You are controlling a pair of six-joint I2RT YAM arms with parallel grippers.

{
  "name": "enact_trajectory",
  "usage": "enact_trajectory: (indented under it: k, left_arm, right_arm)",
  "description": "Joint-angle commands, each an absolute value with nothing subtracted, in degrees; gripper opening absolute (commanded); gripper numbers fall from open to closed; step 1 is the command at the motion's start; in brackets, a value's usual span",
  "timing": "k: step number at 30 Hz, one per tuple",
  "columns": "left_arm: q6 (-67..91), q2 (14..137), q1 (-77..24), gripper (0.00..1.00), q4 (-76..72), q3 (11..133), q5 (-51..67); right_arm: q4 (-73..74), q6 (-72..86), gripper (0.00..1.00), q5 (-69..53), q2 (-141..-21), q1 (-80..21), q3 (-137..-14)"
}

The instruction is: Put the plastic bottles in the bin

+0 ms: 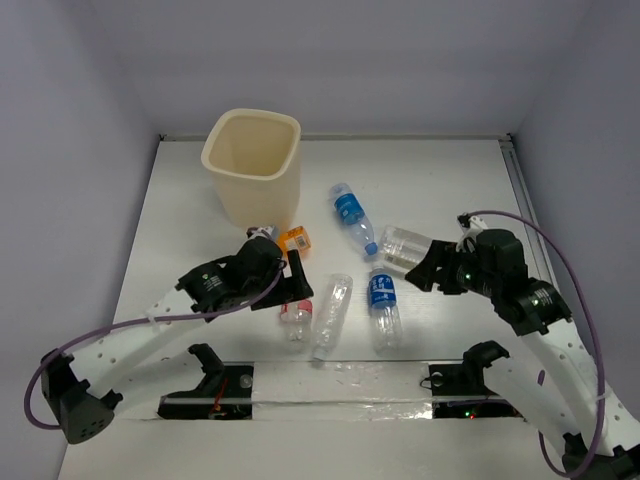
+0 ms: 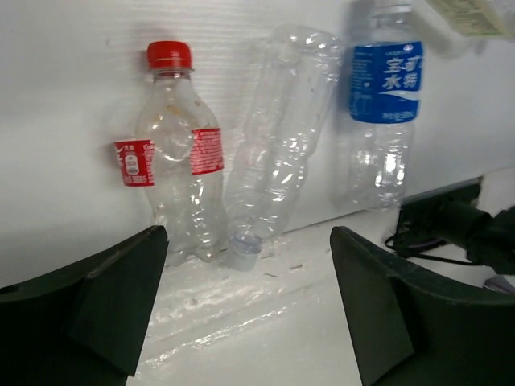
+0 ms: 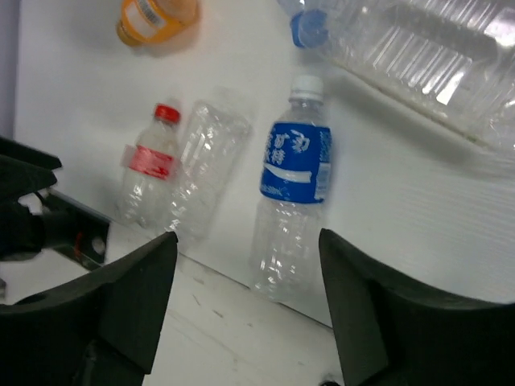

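In the overhead view, the red-capped bottle is partly covered by the left claw. The right end of the ribbed bottle is masked by the right claw. In the left wrist view, a blue-labelled bottle is cut off at the top edge. In the right wrist view, the ribbed bottle is cropped by the top and right edges, and the orange bottle by the top edge. Its label print is blurred and cannot be read.
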State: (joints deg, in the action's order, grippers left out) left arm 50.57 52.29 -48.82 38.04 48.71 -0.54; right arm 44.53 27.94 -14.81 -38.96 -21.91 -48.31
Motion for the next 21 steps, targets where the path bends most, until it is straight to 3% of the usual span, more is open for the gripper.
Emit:
enact_trajectory:
  k: [1, 2, 5, 15, 18, 21]
  left_arm:
    - [51.4, 55.9, -49.4, 0.81, 39.2, 46.7, -2.4]
    - [51.3, 56.9, -49.4, 0.82, 39.2, 46.2, -2.0]
    - [51.2, 59.2, -49.4, 0.83, 38.5, 45.3, -2.2]
    - [48.5, 68.2, -49.4, 0.84, 32.9, 42.2, -2.7]
    - [48.2, 70.7, -49.4, 0.80, 29.6, 41.4, -2.0]
    - [48.2, 72.3, -49.4, 0.61, 27.2, 40.0, -1.9]
  right_arm:
    - [44.1, 28.6, 0.82, -15.4, -36.8, -23.3, -44.6]
    - [43.9, 28.9, 0.90, -15.6, -36.8, -23.3, -43.9]
    - [43.7, 30.3, 0.96, -13.9, -37.7, -24.7, -43.4]
    - [37.4, 37.1, 0.98, -13.4, -42.6, -27.9, -38.0]
    - [34.3, 38.7, 0.98, -13.1, -44.0, -28.4, -35.3]
    - [30.9, 39.5, 0.98, -12.9, -47.0, -29.6, -33.9]
